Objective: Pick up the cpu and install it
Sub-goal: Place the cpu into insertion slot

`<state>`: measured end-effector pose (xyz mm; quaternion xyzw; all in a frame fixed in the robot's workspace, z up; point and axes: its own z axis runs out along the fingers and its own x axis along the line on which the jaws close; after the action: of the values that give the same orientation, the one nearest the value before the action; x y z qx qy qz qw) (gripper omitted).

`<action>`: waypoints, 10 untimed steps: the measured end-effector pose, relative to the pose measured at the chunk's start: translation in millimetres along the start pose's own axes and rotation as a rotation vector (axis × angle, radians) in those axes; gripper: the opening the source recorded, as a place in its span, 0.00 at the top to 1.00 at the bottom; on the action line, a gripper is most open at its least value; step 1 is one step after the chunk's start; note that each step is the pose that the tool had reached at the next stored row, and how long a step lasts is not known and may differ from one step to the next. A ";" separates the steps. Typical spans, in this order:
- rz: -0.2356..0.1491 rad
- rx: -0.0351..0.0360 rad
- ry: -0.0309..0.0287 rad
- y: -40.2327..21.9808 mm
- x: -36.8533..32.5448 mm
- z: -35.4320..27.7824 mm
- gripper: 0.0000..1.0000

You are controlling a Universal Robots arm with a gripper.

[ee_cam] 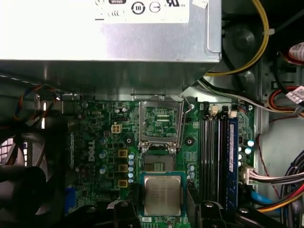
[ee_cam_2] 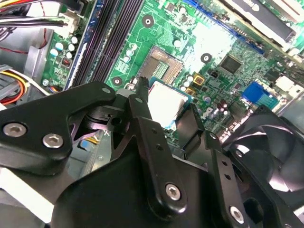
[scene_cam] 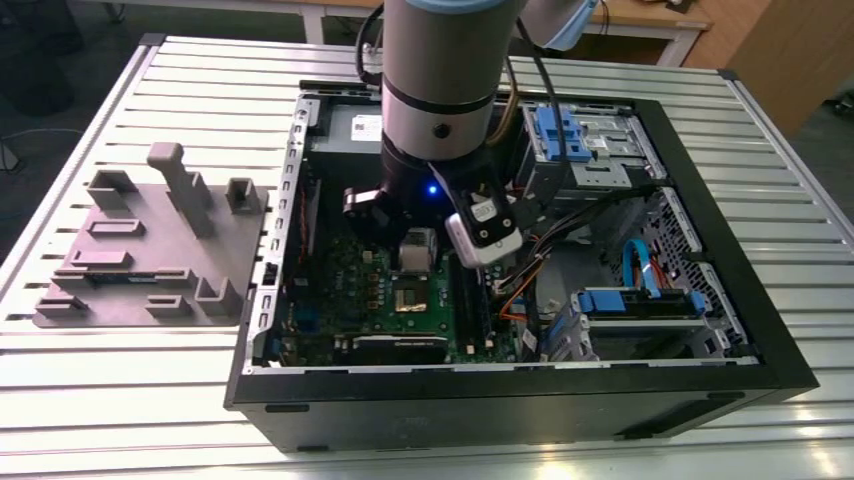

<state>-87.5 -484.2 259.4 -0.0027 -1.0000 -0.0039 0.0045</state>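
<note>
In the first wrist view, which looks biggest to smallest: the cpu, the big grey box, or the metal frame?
Largest: grey power supply box. The cpu and metal frame look alike, so unranked.

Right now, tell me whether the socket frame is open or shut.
Open: the frame is flipped back, the socket bare, the cpu not yet in it.

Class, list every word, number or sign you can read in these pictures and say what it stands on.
Only a little can be quoted with certainty.
White label on the grey box: round symbols and print, partly cut off, only a circled "10" readable.
Motherboard: "DELL" in white, sideways; other lettering too small.
cpu lid: faint marks, blurred.
</note>
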 end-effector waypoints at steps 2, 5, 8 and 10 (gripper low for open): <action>0.000 0.0000 0.0000 0.0 0.0 3.6 0.53; 0.000 0.0001 0.0000 0.0 -0.1 8.9 0.53; 0.000 0.0001 0.0001 -0.1 -0.1 14.5 0.53; 0.000 0.0000 0.0002 -0.1 -0.2 17.1 0.53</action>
<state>-87.5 -484.2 242.3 -0.0027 -1.0000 -0.0039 0.0046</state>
